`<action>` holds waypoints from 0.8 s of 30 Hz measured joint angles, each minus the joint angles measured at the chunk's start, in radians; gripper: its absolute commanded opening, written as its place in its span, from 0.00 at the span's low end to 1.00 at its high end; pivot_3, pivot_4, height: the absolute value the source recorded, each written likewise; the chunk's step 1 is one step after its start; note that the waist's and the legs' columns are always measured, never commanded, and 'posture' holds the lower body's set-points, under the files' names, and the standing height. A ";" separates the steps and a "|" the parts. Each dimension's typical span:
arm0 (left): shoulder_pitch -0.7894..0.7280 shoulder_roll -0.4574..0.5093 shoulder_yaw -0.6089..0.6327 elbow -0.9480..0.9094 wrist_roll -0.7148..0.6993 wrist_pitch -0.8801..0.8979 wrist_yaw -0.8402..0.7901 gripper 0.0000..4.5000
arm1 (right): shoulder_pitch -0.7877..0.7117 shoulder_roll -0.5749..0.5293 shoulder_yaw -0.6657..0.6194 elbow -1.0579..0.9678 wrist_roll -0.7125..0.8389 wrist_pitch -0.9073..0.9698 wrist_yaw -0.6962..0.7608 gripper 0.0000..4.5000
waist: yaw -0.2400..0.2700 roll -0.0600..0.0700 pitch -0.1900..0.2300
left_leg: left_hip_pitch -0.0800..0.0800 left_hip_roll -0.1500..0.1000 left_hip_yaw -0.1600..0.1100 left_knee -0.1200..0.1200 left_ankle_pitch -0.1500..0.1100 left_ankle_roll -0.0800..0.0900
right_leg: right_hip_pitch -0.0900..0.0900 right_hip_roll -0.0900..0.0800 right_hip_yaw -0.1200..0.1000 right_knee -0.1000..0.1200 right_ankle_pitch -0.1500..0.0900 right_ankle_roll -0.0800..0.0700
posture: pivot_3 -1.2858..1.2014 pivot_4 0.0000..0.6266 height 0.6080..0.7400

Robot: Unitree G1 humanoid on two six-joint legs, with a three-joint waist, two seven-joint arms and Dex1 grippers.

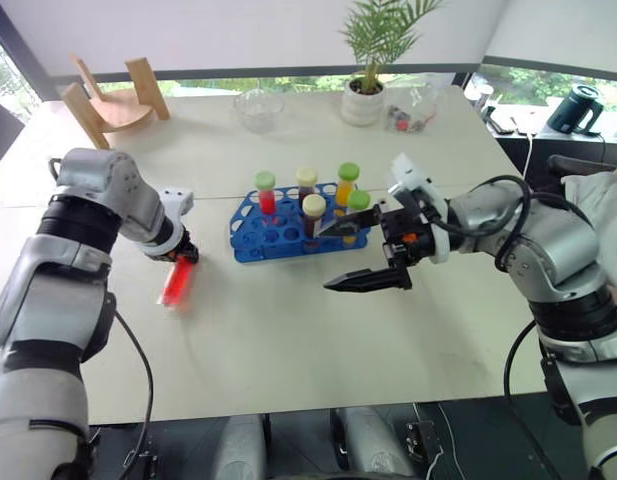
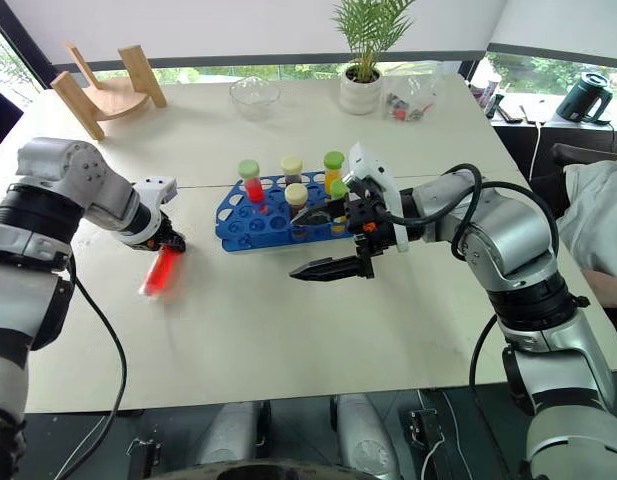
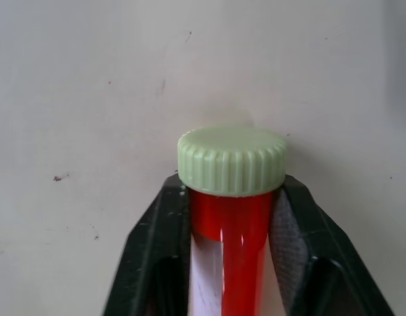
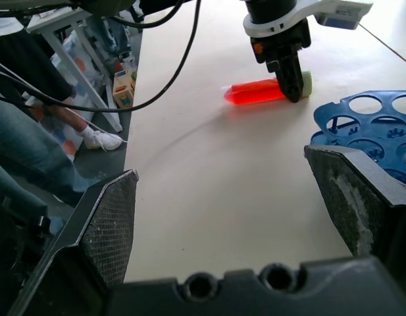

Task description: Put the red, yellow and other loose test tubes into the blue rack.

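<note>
The red test tube [image 1: 174,285] with its pale green cap [image 3: 231,160] lies on the cream desk [image 1: 318,340], to the left of the blue rack [image 1: 283,235] and apart from it. The left tool [image 1: 182,256] is clenched on it just below the cap, one black finger [image 3: 153,250] on each side of the clear wall, pointing steeply down at the desk. The rack stands near the middle of the desk with several capped tubes upright in its holes: a red tube with a green cap [image 1: 266,193], a yellow-orange tube with a green cap [image 1: 347,185], a dark tube with a cream cap [image 1: 313,215], another cream-capped tube [image 1: 306,180] behind it and one more green-capped tube [image 1: 359,205] at the right end. The right tool [image 1: 360,255] hangs above the desk just beside the rack's right end, its two fingers spread wide and grasping nothing. Along the far edge of the desk stand a curved wooden stand [image 1: 113,100], a clear glass bowl [image 1: 258,108] and a potted plant [image 1: 368,60]. At the right edge, a person's sleeve [image 1: 598,215] shows.
</note>
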 measured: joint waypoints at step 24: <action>0.585 -0.194 0.596 -0.667 0.058 -1.047 -0.638 0.19 | 0.035 -0.019 -0.157 0.052 0.026 0.131 -0.162 1.00 | 0.014 -0.003 0.002 | -0.001 0.000 -0.002 -0.003 0.010 -0.017 | 0.001 -0.001 -0.003 -0.002 0.001 0.001 | 0.52 0.24 1.00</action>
